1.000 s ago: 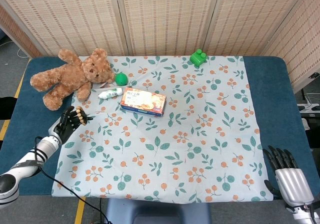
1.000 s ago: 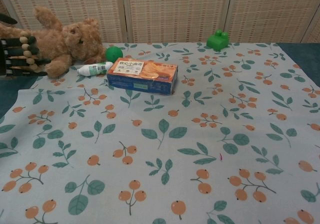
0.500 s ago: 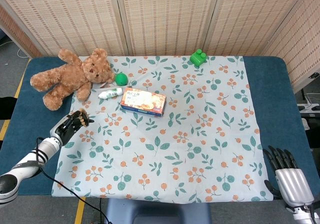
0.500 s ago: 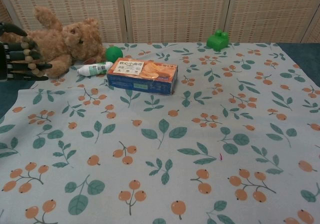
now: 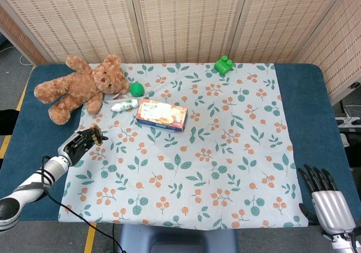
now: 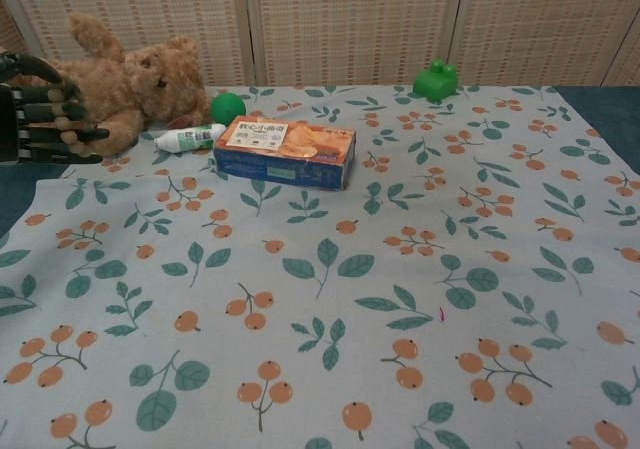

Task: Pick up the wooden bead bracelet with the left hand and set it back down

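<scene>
Right hand (image 5: 329,199) is sitting at the near right table corner, palm down, fingers straight and slightly apart, holding nothing.

Left hand (image 5: 80,142) is hovering at the left edge of the floral cloth (image 5: 197,151), arm reaching in from the near left, fingers curled. The wooden bead bracelet (image 6: 62,119) is looped across those fingers, so it is being held, just in front of the teddy bear (image 5: 76,87).

Beyond that, the snack box (image 5: 161,114) is lying flat and closed; contents not visible. A small white bottle (image 5: 124,105) is lying on its side beside it, near a green ball (image 5: 137,89). A green toy block (image 5: 224,65) is sitting at the far edge.
</scene>
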